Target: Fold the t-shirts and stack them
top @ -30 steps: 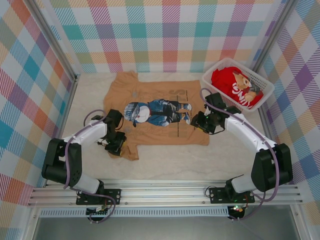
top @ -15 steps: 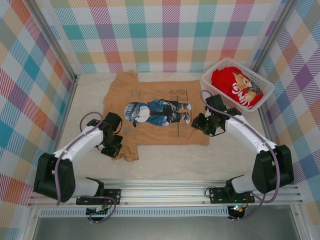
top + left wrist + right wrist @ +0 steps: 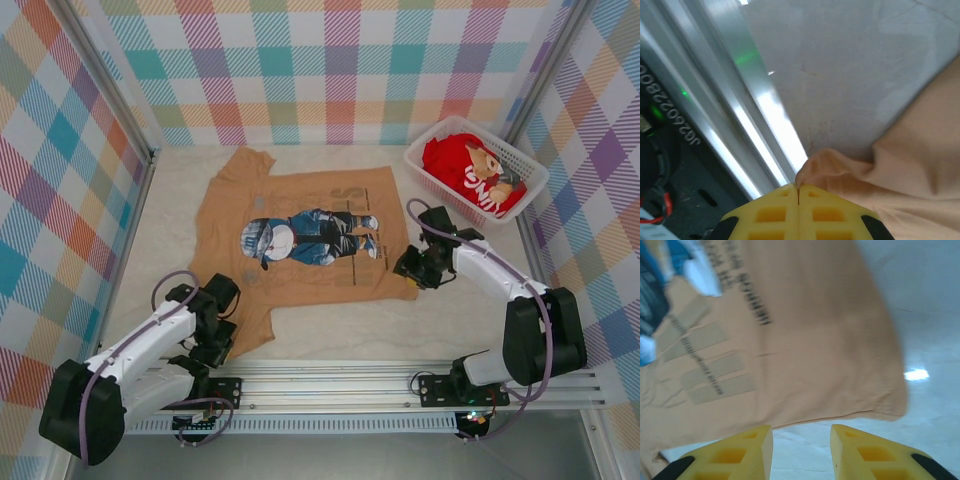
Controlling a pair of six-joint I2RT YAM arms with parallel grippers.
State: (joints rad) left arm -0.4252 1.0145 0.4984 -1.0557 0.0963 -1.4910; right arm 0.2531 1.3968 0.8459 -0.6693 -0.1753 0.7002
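Soft matt cloth, lightly creased, makes up the tan t-shirt (image 3: 310,240); the red t-shirt (image 3: 462,168) is cloth too, lying in a white plastic basket (image 3: 505,147). Pale bench (image 3: 340,325), faintly glossy; metal rail (image 3: 330,380), shiny.

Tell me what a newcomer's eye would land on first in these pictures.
The tan t-shirt with its blue cartoon figure, spread across the middle of the table, draws the eye first. Next comes the red t-shirt bunched in the white basket at the far right corner. The left pincer is shut on the tan shirt's near left corner, while the right pincer stands open at its near right hem corner.
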